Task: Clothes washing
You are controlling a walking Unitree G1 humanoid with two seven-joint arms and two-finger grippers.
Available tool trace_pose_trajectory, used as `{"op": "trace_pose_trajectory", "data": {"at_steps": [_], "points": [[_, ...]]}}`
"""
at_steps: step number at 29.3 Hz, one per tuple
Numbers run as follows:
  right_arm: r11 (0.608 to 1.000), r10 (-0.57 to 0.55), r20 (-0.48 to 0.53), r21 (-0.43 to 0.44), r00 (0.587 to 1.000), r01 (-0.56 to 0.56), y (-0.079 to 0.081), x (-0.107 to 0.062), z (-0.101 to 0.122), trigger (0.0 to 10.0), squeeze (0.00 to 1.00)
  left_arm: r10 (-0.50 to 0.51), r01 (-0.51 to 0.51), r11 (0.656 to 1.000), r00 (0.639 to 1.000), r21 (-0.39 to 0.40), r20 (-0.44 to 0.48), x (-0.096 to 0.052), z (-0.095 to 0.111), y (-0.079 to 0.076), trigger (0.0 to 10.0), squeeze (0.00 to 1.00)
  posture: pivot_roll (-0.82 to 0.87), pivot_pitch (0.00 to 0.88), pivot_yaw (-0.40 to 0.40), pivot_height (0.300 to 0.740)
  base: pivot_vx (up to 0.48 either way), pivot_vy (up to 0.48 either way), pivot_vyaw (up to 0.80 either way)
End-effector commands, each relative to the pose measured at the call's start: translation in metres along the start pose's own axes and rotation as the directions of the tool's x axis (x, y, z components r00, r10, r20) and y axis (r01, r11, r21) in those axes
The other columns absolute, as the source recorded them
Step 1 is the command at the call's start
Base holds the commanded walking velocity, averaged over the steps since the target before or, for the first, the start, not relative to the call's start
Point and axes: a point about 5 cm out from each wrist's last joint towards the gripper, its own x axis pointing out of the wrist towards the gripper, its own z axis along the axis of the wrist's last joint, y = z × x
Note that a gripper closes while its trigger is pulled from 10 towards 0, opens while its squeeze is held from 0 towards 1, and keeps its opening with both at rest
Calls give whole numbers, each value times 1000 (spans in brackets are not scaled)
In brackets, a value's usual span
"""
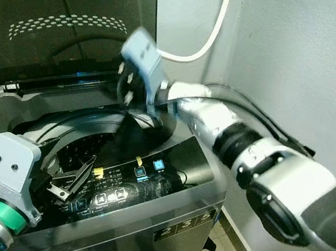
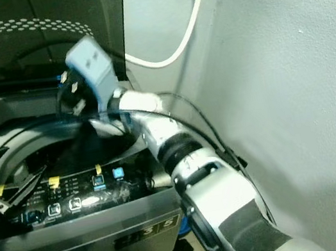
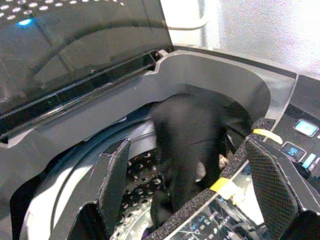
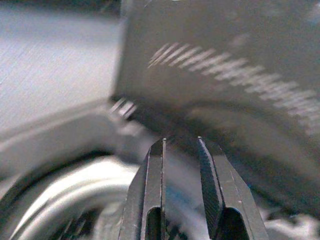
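A top-loading washing machine (image 1: 110, 239) stands before me with its dark lid (image 1: 59, 27) raised. A black garment (image 3: 190, 145) hangs over the drum's right inner edge, blurred; it also shows at the drum mouth (image 1: 132, 138). My right gripper (image 4: 180, 142) is above the drum's back right, blurred, its fingers a narrow gap apart with nothing between them. My left gripper (image 1: 75, 181) hovers open over the front control panel (image 1: 151, 177), its fingers pointing toward the garment without touching it.
The perforated steel drum (image 3: 135, 190) lies below the garment. A white hose (image 1: 215, 26) runs along the wall behind the machine. A grey wall (image 1: 309, 42) closes in tightly on the right, beside my right arm.
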Motion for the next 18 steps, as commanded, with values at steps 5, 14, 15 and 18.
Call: {"op": "trace_pose_trajectory", "data": {"at_steps": [5, 14, 15, 18], "points": [[946, -302, 116, 160, 946, 282, -43, -13, 24, 10000, 0, -4, 4, 1000, 1000, 29, -3, 2, 0, 1, 10000, 0, 91, 50, -114, 740, 0, 0, 0], [889, -439, 49, 169, 897, 426, -67, -53, -17, 10000, 0, 443, -459, 872, 888, -168, -126, 33, -16, 36, 10000, 0, 98, 37, -81, 740, 0, 0, 0], [873, -466, 56, 191, 883, 449, -67, -58, -23, 10000, 0, 453, -471, 864, 881, -179, -137, 39, -15, 36, 10000, 0, 96, 33, -73, 740, 0, 0, 0], [831, -487, 27, 323, 873, 454, -64, -70, -40, 10000, 0, 464, -494, 858, 863, -143, -199, 51, -17, 30, 10000, 0, 95, 26, -63, 740, 0, 0, 0]]}}
